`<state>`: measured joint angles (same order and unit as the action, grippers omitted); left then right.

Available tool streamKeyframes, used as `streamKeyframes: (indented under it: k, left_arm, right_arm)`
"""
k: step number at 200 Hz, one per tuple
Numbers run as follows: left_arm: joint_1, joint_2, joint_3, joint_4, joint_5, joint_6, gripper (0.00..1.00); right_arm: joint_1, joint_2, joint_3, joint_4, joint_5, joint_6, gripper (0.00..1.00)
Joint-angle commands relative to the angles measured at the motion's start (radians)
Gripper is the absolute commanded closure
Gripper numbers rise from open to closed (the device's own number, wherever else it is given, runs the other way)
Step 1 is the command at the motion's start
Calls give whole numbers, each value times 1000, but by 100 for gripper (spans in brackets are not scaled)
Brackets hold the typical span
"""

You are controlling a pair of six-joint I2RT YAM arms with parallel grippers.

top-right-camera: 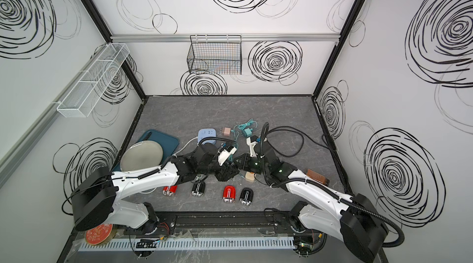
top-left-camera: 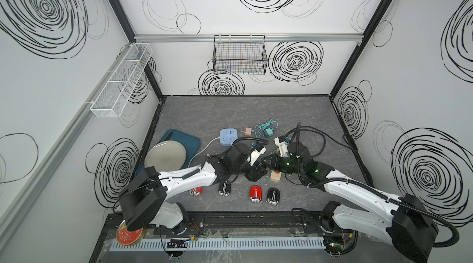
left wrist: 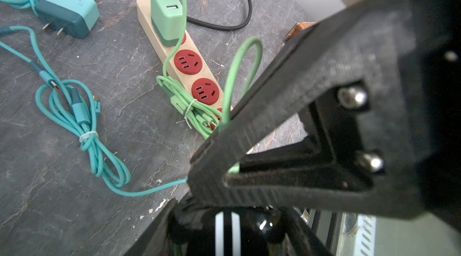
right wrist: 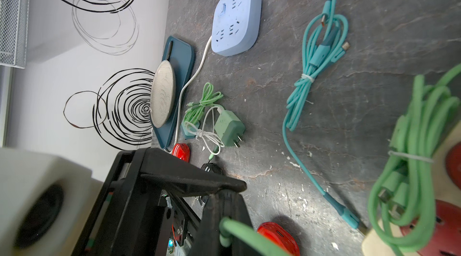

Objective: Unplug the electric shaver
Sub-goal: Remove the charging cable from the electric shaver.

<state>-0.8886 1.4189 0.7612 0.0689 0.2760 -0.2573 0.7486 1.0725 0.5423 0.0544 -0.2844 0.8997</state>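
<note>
Two grips set: black shaver (left wrist: 223, 232) held in part-spread L gripper (left wrist: 227, 222), green cable (left wrist: 233, 80) pinched tight by R gripper (left wrist: 212, 165); plug joint hidden, pull-out judged pending.

No lettering can be read anywhere. The red shaver (top-left-camera: 256, 193) carries a small pale mark, too tiny to make out. The round red tin (top-left-camera: 126, 236) shows only blurred print.

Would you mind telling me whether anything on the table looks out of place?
The grey plate seems to ride over the rim of the blue tray instead of lying flat inside. A tied green cable bundle lies across the beige power strip, partly covering its red sockets.
</note>
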Motion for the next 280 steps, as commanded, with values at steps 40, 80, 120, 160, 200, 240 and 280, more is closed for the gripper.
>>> streamKeyframes:
  k: [40,80,120,160,200,240,280]
  left_arm:
    - [2,-7,-37,-12,-41,20,55]
    - [2,-16,-54,6,-44,8,55]
    - [2,0,-48,9,-34,6,56]
    - [0,11,-49,6,-32,7,57]
    - [0,-10,-72,6,-49,7,56]
    - [2,-24,-95,12,-54,3,57]
    - [2,-24,-102,26,-53,-5,58]
  right_arm:
    - [-111,-22,-87,175,-134,197,98]
    - [-119,-32,-43,58,-112,130,98]
    - [-25,-34,87,-137,75,-49,98]
    - [4,-39,104,-167,177,-68,99]
    - [-67,-49,13,20,-25,53,100]
    - [-151,-62,-45,167,-206,162,99]
    - [-133,-59,27,-6,-139,62,99]
